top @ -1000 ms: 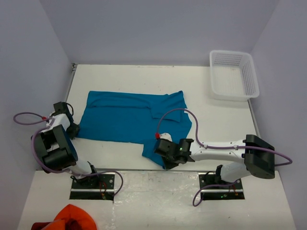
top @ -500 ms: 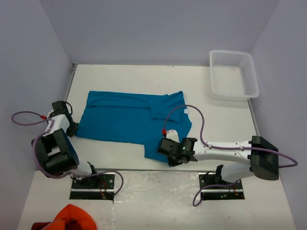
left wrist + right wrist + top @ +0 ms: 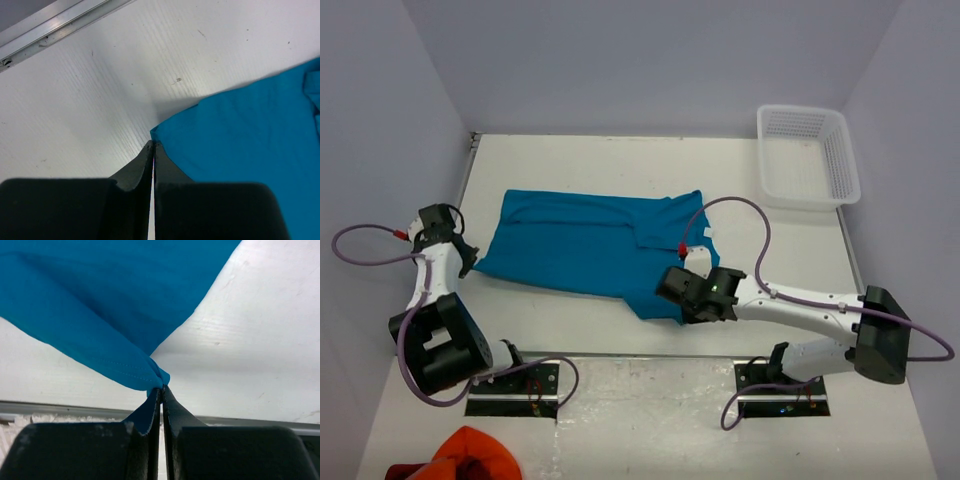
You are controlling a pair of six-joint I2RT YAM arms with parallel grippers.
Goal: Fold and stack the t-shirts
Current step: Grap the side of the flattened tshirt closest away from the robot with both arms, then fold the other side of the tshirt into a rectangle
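Note:
One teal-blue t-shirt lies spread flat across the left and middle of the table. My left gripper is at the shirt's near-left corner; in the left wrist view its tips are shut on the very corner of the cloth. My right gripper holds the shirt's near-right corner, lifted a little off the table. In the right wrist view the tips are shut on a bunched hem of the shirt, which hangs taut from them.
A white mesh basket stands at the far right corner. An orange-red bunched cloth lies off the table at the near left. Purple walls close in the left, back and right sides.
My right gripper has moved away and to the right, carrying the shirt's near-right corner. My left gripper has moved up, drawing the near-left corner with it.

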